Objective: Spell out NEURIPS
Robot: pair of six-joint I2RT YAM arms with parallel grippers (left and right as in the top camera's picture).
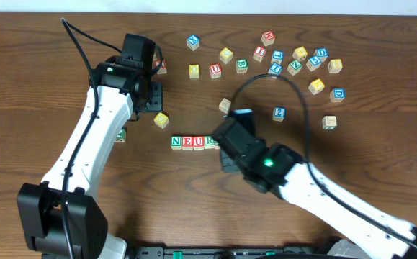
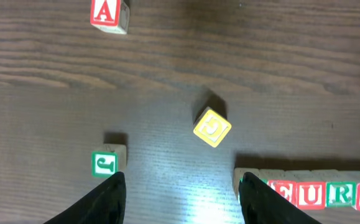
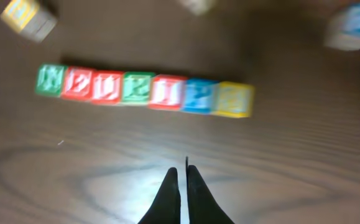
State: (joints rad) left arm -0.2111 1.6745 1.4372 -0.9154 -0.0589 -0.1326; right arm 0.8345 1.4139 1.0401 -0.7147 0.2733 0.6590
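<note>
Spare cubes (image 1: 299, 53) scattered over a dark wooden table (image 1: 50, 43)
Toward the left, a red A cube (image 2: 108, 14), a yellow cube (image 2: 212, 127) turned cornerwise and a green-lettered cube (image 2: 105, 163) lie well apart from one another

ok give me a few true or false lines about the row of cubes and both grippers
1. The row of cubes holds seven cubes side by side. True.
2. The right gripper grips a cube. False: it is shut on nothing, short of the row.
3. The left gripper is open with nothing between its fingers. True.
4. The row ends in a red cube. False: one end is green, and the other is the yellow cube, beside the blue cube.
5. The red A cube sits in the row. False: it lies by itself, well away from the row.
</note>
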